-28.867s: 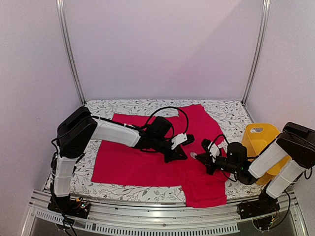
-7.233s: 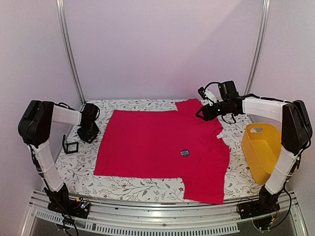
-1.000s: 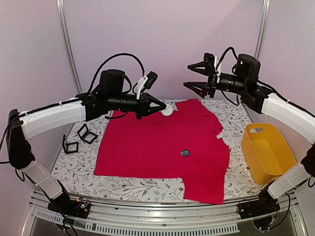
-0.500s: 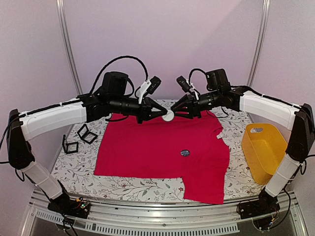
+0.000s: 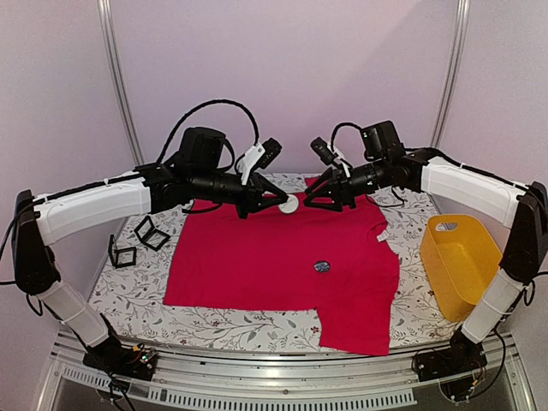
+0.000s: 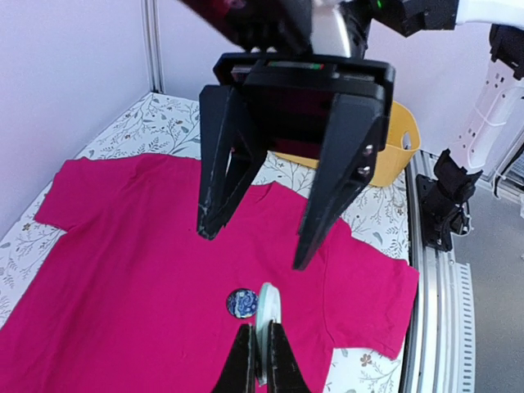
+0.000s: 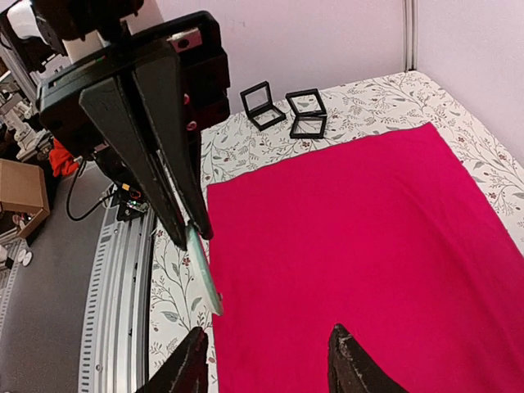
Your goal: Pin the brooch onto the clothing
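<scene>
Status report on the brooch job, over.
Left gripper shut on white disc, held aloft. Right gripper open, facing it, not gripping. Blue brooch lies on red T-shirt. Nothing in the way.

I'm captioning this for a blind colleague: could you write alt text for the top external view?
Above a red shirt spread flat, the left pincer holds a small white disc toward the open right pincer facing it. A blue brooch lies on the shirt; a yellow bin stands to its right.
</scene>
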`<state>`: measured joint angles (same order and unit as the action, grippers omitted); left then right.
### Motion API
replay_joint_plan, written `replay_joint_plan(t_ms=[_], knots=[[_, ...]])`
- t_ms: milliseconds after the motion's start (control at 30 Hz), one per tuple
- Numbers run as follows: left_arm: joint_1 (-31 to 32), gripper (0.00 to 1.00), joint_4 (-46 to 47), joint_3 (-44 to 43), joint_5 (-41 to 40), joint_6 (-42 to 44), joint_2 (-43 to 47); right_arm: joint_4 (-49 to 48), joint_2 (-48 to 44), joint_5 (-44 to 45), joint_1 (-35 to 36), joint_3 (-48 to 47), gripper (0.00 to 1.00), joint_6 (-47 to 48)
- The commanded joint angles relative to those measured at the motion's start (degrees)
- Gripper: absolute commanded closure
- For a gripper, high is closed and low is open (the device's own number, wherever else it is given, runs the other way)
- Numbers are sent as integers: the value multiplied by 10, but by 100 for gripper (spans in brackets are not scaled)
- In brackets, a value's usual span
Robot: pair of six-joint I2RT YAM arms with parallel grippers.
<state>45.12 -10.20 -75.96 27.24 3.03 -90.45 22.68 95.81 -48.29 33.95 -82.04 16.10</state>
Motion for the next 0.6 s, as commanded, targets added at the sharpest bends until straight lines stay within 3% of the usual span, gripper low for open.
replay_joint_plan(t_ms=[0,133,233,567], knots=[[4,100,-10,-11,-10,19,5,27,-30,-45,24,11,45,55],[8,100,-11,-19,2,21,-2,6,-10,-28,41,10,42,49],[8,100,-13,-22,10,25,-3,0,6,-15,41,2,47,36],[11,100,-17,-23,24,28,-8,-1,21,-38,41,-3,100,39]])
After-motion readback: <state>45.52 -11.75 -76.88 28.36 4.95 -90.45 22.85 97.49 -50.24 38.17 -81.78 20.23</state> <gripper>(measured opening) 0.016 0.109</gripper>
